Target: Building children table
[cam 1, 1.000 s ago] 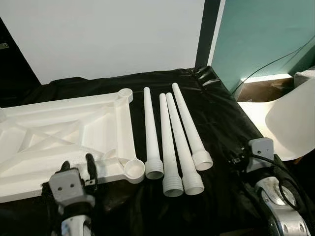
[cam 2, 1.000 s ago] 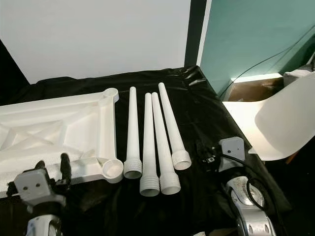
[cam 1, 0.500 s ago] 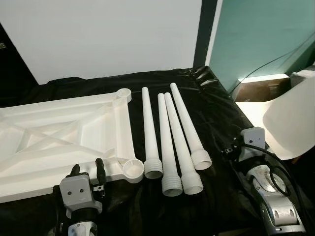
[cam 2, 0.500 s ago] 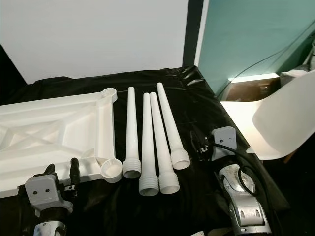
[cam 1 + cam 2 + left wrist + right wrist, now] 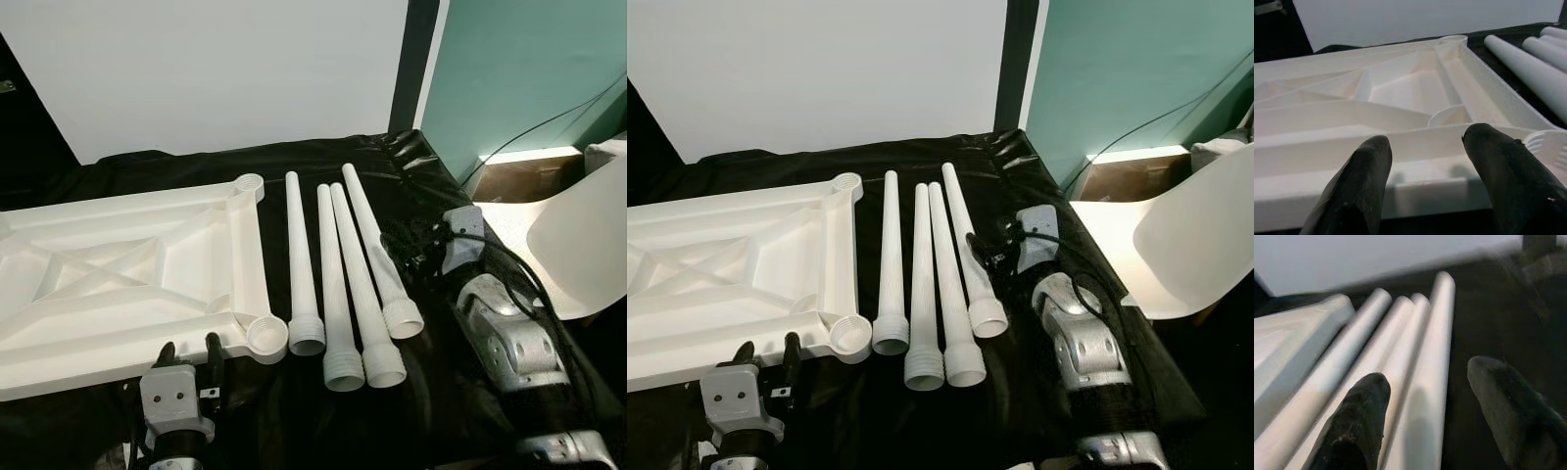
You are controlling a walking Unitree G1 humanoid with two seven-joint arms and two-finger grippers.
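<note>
Tabletop lies underside-up on the black cloth with four legs beside it; right gripper, fingers apart, straddles the outermost leg, left gripper open near the tabletop edge: leg pickup appears in hand, closing next.

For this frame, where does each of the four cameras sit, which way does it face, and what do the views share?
Left eye view: head camera, looking forward and down at the tabletop and four legs on the black cloth; both arms show.
Right eye view: its stereo twin, same scene.
Left wrist view: along the left gripper, open, facing the tabletop's near edge.
Right wrist view: along the right gripper, open, over the rightmost leg.
Shared: the tabletop and the legs appear in all four views.
</note>
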